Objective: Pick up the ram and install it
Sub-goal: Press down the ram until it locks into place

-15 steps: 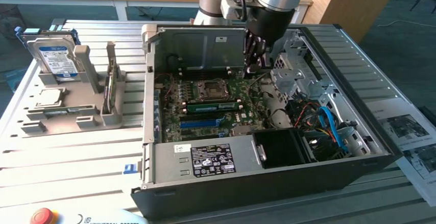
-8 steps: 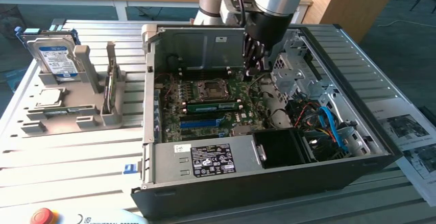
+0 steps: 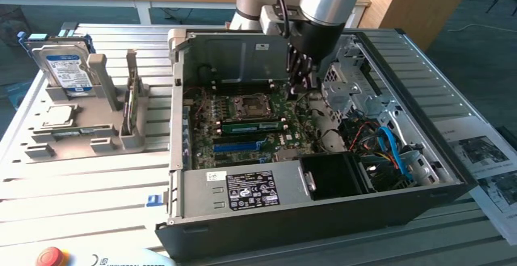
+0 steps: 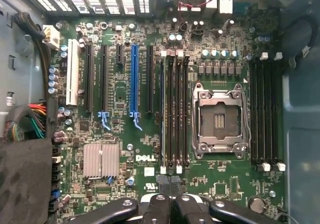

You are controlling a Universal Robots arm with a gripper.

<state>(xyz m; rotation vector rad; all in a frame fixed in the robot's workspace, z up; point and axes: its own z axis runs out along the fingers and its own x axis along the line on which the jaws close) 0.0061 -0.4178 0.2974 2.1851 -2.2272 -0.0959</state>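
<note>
The exterior view takes in the whole open case (image 3: 283, 229) lying on the slatted desk (image 3: 81, 181), with the arm reaching down into it. The hand (image 3: 299, 87) hangs low over the board (image 3: 202, 134), to the right of the socket (image 3: 246, 104).

The ram (image 3: 252, 126) shows there as a green strip standing in a slot on the near side of the socket. It runs parallel to the blue slot, which lies closer to the case's front wall.

To the exterior view's left, well apart from the case, a grey rack (image 3: 81, 139) stands on the desk. It holds the drive (image 3: 66, 69) upright and the chip (image 3: 58, 116) lying flat. A thin slab (image 3: 129, 93) also stands on edge in the rack; what it is cannot be told.

The wrist view looks straight down on the board (image 4: 210, 184) and gives the detail the other lacks. The fingers of the hand (image 4: 169, 181) are pressed together with nothing between them. Their tips sit just past one end of the bank of slots beside the socket (image 4: 218, 119). The ram (image 4: 163, 114) appears here edge-on, as a pale line in the slot of that bank farthest from the socket. The other three slots of the bank are dark.
</note>
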